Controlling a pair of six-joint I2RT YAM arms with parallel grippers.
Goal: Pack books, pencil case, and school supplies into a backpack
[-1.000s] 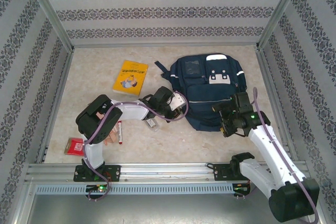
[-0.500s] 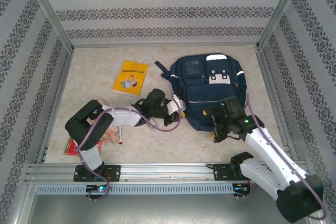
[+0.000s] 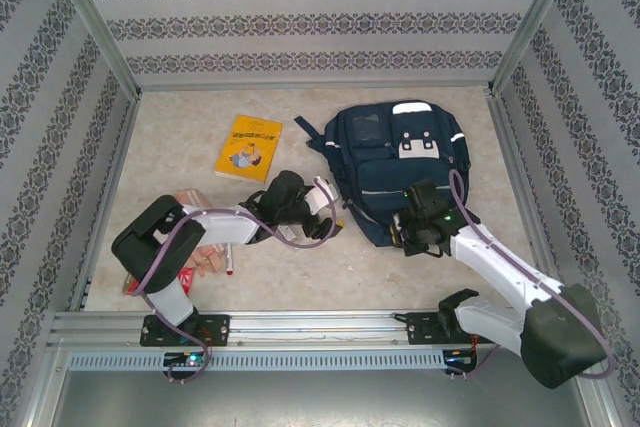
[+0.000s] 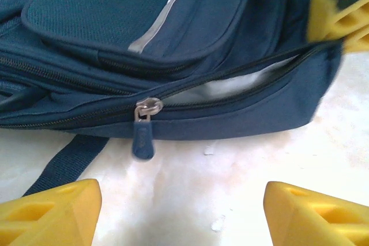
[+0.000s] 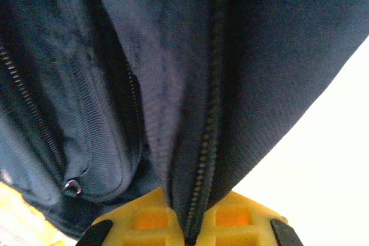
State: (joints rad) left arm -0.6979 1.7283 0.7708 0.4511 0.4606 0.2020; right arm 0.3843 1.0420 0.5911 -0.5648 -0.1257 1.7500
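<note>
Apparently unzipping backpack (image 3: 400, 162) — right gripper (image 5: 184, 226) clamped on it; left gripper (image 4: 181, 203) wide, empty, facing zipper pull (image 4: 143, 136). Next — pinch pull squarely.

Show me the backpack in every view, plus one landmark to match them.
Top external: backpack lies right of centre on the table.
Left wrist: across the upper half, zipper partly open.
Right wrist: from the top edge down into the right gripper.
Shared landmark: that gripper's yellow fingers, clamped on the backpack's near edge.
</note>
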